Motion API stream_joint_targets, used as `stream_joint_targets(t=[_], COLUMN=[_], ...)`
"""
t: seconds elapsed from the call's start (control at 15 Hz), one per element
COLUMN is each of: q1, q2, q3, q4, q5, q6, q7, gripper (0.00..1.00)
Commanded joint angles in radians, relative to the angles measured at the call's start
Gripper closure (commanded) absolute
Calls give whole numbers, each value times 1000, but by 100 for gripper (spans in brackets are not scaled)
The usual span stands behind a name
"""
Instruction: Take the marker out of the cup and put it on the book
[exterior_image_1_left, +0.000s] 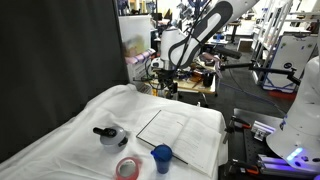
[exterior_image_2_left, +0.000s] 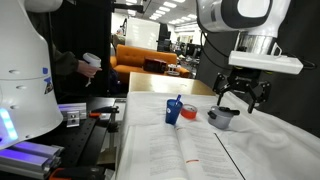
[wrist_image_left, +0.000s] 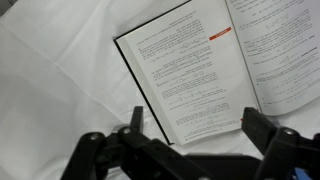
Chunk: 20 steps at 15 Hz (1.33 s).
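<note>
Wrist view: your pincer hangs spread and empty over the open book | marker stands in the blue cup beside the book, well apart from the pincer | nothing done yet: grasp, lift-out and placing remain.

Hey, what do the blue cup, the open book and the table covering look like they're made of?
Blue cup: probably plastic, going by its uniform bright colour and smooth look.
Open book: matte paper, with printed text on white pages.
Table covering: white cloth, lying in soft folds and wrinkles.
</note>
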Motion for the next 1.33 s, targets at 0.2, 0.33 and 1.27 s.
stream_joint_targets(t=[0.2, 0.33, 1.27], q1=[-9, -13, -14], q2=[-1, -2, -1], q3=[10, 14, 15], q4=[4, 6, -3], q5=[0, 8, 4], q6=[-18, -31, 1], q7=[-4, -19, -31], gripper=[0, 0, 0])
